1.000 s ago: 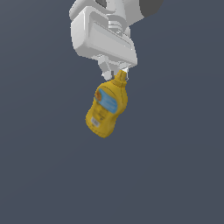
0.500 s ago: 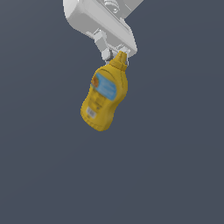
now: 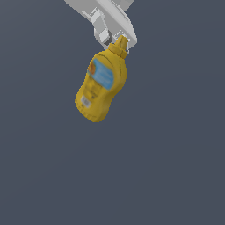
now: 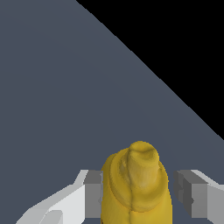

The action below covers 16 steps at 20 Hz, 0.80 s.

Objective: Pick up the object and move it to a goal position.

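The object is a yellow squeeze bottle (image 3: 100, 88) with a blue label and a small white barcode patch. It hangs tilted in the air, nozzle up, base toward the exterior view's left. My gripper (image 3: 115, 41) is at the top of the exterior view, shut on the bottle's tapered cap, and most of the hand is cut off by the frame edge. In the wrist view the bottle (image 4: 136, 188) fills the space between my two grey fingers (image 4: 92, 194), with its cap pointing at the camera.
A plain dark grey floor (image 3: 167, 167) lies under the bottle. In the wrist view the floor ends at a straight edge with black (image 4: 183, 43) beyond it.
The gripper has risen with the bottle, so both sit higher in the exterior view. The bottle looks slightly larger and the hand is now partly out of frame.
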Each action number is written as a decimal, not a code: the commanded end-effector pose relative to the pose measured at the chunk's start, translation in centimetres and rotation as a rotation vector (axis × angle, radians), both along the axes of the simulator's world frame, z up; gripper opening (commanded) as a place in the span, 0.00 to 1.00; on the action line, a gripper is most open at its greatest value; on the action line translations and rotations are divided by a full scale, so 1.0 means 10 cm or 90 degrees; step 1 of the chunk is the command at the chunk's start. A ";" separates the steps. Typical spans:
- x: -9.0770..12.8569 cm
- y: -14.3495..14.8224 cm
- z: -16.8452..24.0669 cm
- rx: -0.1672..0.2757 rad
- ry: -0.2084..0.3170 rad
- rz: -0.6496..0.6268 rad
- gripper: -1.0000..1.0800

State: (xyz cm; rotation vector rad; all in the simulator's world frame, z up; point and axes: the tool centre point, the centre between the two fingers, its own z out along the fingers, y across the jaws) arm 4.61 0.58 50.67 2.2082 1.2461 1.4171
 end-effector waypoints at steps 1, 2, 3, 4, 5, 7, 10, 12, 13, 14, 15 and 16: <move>-0.02 -0.01 0.11 0.001 -0.015 0.002 0.00; -0.02 -0.01 0.12 0.001 -0.018 0.003 0.00; -0.02 -0.01 0.13 0.002 -0.020 0.003 0.00; -0.03 -0.01 0.14 0.002 -0.021 0.004 0.00; -0.03 -0.01 0.15 0.002 -0.023 0.004 0.00; -0.03 -0.01 0.16 0.002 -0.024 0.005 0.00; -0.03 -0.01 0.09 0.003 -0.016 0.005 0.00; -0.02 0.00 0.10 0.003 -0.016 0.005 0.00; -0.02 0.01 0.10 0.003 -0.016 0.005 0.00; -0.01 0.02 0.11 0.003 -0.016 0.005 0.00; 0.00 0.03 0.12 0.003 -0.016 0.005 0.00; 0.00 0.04 0.13 0.003 -0.016 0.005 0.00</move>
